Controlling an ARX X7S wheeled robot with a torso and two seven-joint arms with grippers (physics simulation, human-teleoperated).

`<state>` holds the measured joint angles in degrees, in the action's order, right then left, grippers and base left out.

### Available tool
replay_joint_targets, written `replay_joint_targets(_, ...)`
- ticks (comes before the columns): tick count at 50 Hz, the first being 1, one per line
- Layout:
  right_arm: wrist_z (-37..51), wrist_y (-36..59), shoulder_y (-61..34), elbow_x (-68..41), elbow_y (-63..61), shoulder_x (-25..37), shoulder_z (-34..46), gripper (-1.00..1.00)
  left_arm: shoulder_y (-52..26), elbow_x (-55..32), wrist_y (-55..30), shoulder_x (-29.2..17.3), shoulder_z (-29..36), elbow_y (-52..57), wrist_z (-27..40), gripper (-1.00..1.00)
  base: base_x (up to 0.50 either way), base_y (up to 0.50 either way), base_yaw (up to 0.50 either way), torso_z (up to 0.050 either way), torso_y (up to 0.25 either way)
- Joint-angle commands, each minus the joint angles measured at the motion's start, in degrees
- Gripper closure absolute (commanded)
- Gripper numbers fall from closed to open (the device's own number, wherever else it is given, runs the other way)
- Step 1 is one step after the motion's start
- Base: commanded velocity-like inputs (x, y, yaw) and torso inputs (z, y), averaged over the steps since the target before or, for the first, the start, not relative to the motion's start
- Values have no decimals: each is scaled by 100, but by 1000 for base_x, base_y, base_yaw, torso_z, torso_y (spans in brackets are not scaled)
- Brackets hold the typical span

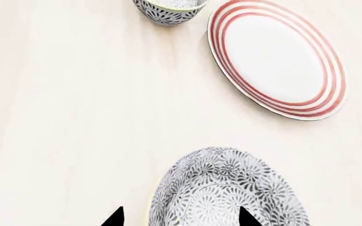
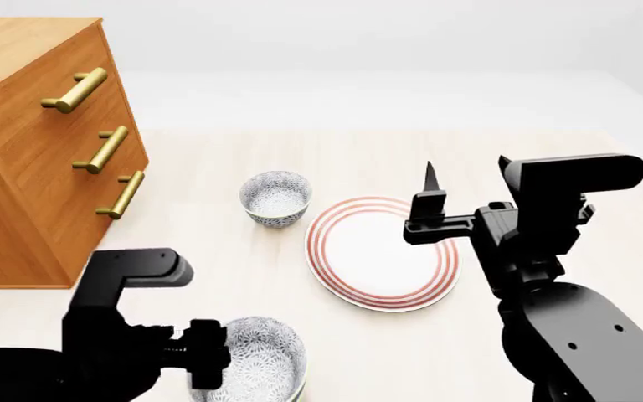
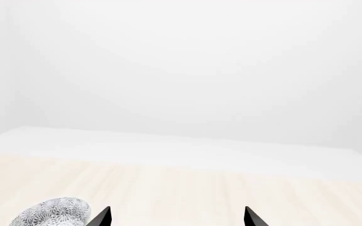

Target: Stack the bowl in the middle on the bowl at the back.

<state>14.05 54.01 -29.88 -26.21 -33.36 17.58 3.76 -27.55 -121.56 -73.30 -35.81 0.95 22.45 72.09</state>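
Two white bowls with grey-blue floral speckle show. The bowl at the back [image 2: 275, 197] stands upright beside the plate; it also appears as the bowl [image 1: 168, 9] far ahead in the left wrist view. The nearer one, which I take as the bowl in the middle [image 2: 257, 368], sits at my left gripper [image 1: 181, 217]. That gripper is open: one tip lies outside the bowl's [image 1: 228, 188] wall and the other over the bowl. My right gripper [image 3: 176, 217] is open, raised above the plate and holding nothing.
A flat white plate with red rings [image 2: 383, 251] lies right of the back bowl. A wooden drawer cabinet with brass handles [image 2: 31, 151] stands at the left. The pale tabletop [image 2: 210, 251] stretches between the two bowls.
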Motion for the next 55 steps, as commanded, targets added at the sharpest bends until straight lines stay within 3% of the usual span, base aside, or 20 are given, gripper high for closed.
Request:
replay_joint_targets(1,20,-22,-22,-16,22,4,24,-100,-84,25,42,-52,-50,151,-92,-100,0,0,0,0,0)
replay_joint_targets(11,52,-7,-27,-63,-25,8,1,-100,-276,119,88,-105,-209,362,-179,-100,0,0,0,0,0)
replay_joint_targets(17,158,327,14,-280,-441,35,-163,-100,-459,698,-108,-48,-670,843,-543,-100,0,0,0,0,0)
replay_joint_targets(25,476,1166,-27,-825,-1373,-38,-588,-100,-825,2089,-384,57,-1352,1514,-1364,-100,0,0,0,0,0)
replay_joint_targets(33,995,2356,-79,-1768,-2584,-350,-1399,-100,-532,1902,-214,-152,-1848,2083,-1417,-100,0,0,0,0,0)
replay_joint_targets(36,2093,2181,-80,-3123,-2659,73,-1552,-100,-317,1721,-123,-279,-2108,2275,-1398,-100,0,0,0,0,0)
replay_joint_targets(39,3537,1428,-65,-4591,-2661,929,-1274,-100,-105,1493,-16,-428,-2363,2417,-1338,-100,0,0,0,0,0)
replay_joint_targets(43,4608,-140,-123,-5118,-2662,2232,-144,-100,130,1204,126,-610,-2653,2567,-1239,-100,0,0,0,0,0)
replay_joint_targets(46,5170,-1811,-432,-4912,-2663,3441,1384,-100,275,1005,224,-743,-2871,2665,-1177,-100,0,0,0,0,0)
replay_joint_targets(50,5792,-4022,-1704,-4240,-2663,4827,4331,-100,499,788,299,-914,-3227,2797,-1149,-100,0,0,0,0,0)
replay_joint_targets(55,6617,-5940,-4971,-3294,-2663,5428,8610,-100,767,578,318,-1023,-3692,2970,-1185,-100,0,0,0,0,0)
